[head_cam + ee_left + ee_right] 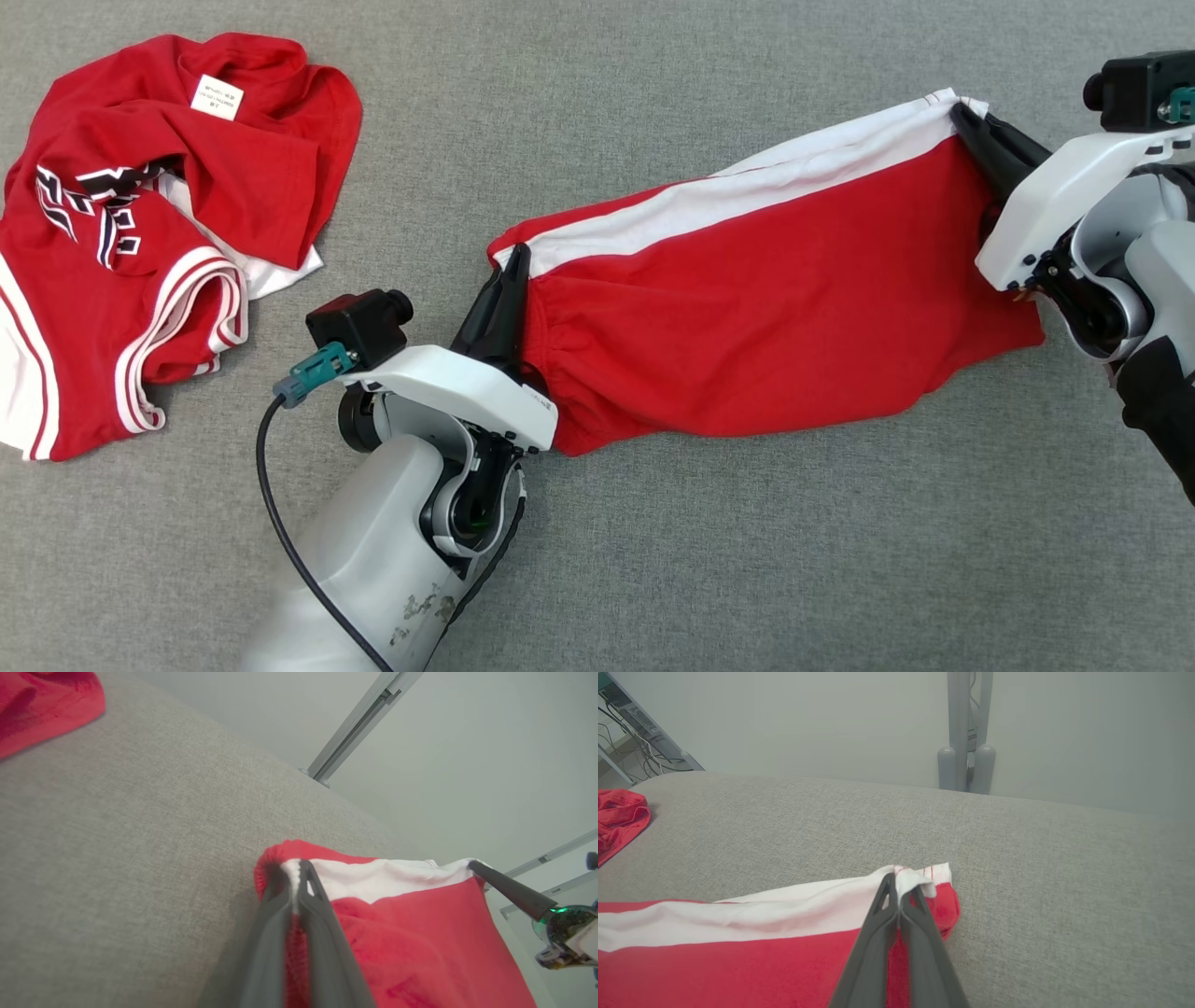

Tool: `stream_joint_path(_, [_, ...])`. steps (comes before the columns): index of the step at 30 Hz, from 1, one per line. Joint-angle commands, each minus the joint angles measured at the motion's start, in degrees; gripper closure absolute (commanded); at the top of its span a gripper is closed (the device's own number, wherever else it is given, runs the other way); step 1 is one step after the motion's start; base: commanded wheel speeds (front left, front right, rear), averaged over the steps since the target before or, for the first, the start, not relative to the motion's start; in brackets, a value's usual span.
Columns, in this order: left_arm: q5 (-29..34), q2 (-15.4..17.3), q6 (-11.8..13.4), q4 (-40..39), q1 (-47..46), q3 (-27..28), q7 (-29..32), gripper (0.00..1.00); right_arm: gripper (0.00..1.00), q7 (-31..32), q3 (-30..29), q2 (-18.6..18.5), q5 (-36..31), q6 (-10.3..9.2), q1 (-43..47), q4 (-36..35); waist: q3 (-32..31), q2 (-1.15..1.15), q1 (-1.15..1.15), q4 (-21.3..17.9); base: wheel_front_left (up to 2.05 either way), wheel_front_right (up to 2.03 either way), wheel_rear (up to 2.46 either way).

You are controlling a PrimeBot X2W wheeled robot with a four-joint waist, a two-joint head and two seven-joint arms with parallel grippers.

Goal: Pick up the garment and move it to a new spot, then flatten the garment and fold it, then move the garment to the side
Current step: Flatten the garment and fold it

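both claws pinching the red shorts (775, 317) – left gripper (516, 257) on the waistband end, right gripper (962, 117) on the far hem – red jersey (149, 215) crumpled off left.

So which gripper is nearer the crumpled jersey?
Left. The left gripper pinches the shorts at the end nearest the jersey; the right gripper holds the far end.

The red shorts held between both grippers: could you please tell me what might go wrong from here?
The left gripper and right gripper pinch only the corners of the shorts; a harder pull might slip one free. The crumpled red jersey lies near, so moving the shorts leftward might overlap it.
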Motion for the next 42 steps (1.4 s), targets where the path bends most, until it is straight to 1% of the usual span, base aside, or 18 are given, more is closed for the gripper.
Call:
stream_joint_path(1, [-0.1, 0.3, 0.3, 0.4, -1.1, -0.2, -0.3, 0.51, 0.0, -0.5, 0.5, 0.0, 0.6, 0.0, -0.5, 0.2, -0.1, 0.0, 0.0, 0.0, 0.0, 0.0, 0.0])
stream_joint_path(2, [-0.2, 0.3, 0.3, 0.8, -1.3, -0.4, -0.3, 0.17, 0.0, -0.5, 1.1, -0.1, 1.1, 0.0, -0.6, 0.2, -0.3, 0.0, 0.0, -0.1, 0.0, 0.0, 0.0])
stream_joint_path(3, [-0.1, 0.3, 0.4, 1.3, -1.5, -0.6, -0.3, 0.0, 0.0, -0.6, 1.7, -0.3, 1.7, 0.01, -0.8, 0.1, -0.4, 0.0, 0.0, -0.1, 0.0, 0.0, 0.0])
stream_joint_path(9, [0.1, 0.4, 0.8, 4.1, -2.2, -1.5, 0.2, 0.0, 0.0, -1.0, 5.8, -2.2, 4.8, 0.0, -0.7, -1.7, -1.7, 0.0, 0.0, -0.6, 0.0, 0.0, 0.0])
stream_joint_path(12, [0.0, 1.2, 0.7, 4.4, -1.5, -1.5, 0.6, 0.0, 0.0, -1.2, 7.8, -3.8, 6.5, 0.01, -0.1, -3.5, -2.6, 0.0, 0.0, -1.1, 0.0, 0.0, 0.0])
stream_joint_path(14, [0.2, 2.0, 0.8, 4.1, -0.4, -1.6, 0.5, 0.0, 0.0, -1.5, 9.4, -5.0, 7.3, 0.0, 0.6, -5.0, -3.4, 0.0, 0.0, -1.5, 0.0, 0.0, 0.0])
stream_joint_path(15, [0.7, 2.9, 0.8, 3.4, 0.5, -1.7, 0.4, 0.0, 0.0, -2.1, 10.5, -6.3, 8.3, 0.01, 1.2, -6.3, -4.1, 0.0, 0.0, -1.8, 0.0, 0.0, 0.0])
stream_joint_path(18, [2.0, 4.8, 1.4, 1.8, 2.3, -1.6, 0.2, 0.0, 0.0, -3.1, 11.9, -8.2, 9.9, 0.01, 2.7, -7.5, -5.2, 0.0, 0.0, -2.2, 0.0, 0.0, 0.0])
stream_joint_path(22, [4.7, 6.9, 2.5, -1.6, 4.8, -1.4, -0.1, 0.0, 0.0, -3.6, 13.1, -9.6, 12.5, 0.01, 5.0, -8.1, -6.3, 0.0, 0.0, -2.4, 0.0, 0.0, 0.0])
stream_joint_path(23, [4.7, 6.9, 2.5, -1.6, 4.8, -1.4, -0.1, 0.0, 0.0, -3.6, 13.1, -9.6, 12.5, 0.01, 5.0, -8.1, -6.3, 0.0, 0.0, -2.4, 0.0, 0.0, 0.0])
stream_joint_path(28, [7.8, 8.2, 4.4, -6.7, 8.0, -0.2, -0.2, 0.0, 0.0, -3.8, 14.1, -10.2, 15.6, 0.01, 7.2, -8.1, -6.7, 0.0, 0.0, -1.9, 0.0, 0.0, 0.0])
stream_joint_path(32, [10.7, 8.3, 6.0, -10.8, 10.3, 0.3, -0.3, 0.0, 0.0, -4.0, 14.3, -10.1, 17.9, 0.0, 8.0, -7.4, -6.2, 0.0, 0.0, -0.7, 0.0, 0.0, 0.0])
stream_joint_path(42, [14.8, 8.4, 7.3, -14.6, 12.5, 1.3, -0.3, 0.0, 0.0, -3.0, 13.8, -9.5, 22.7, 0.01, 8.2, -3.6, -4.4, 0.0, 0.0, 3.1, 0.0, 0.0, 0.0])
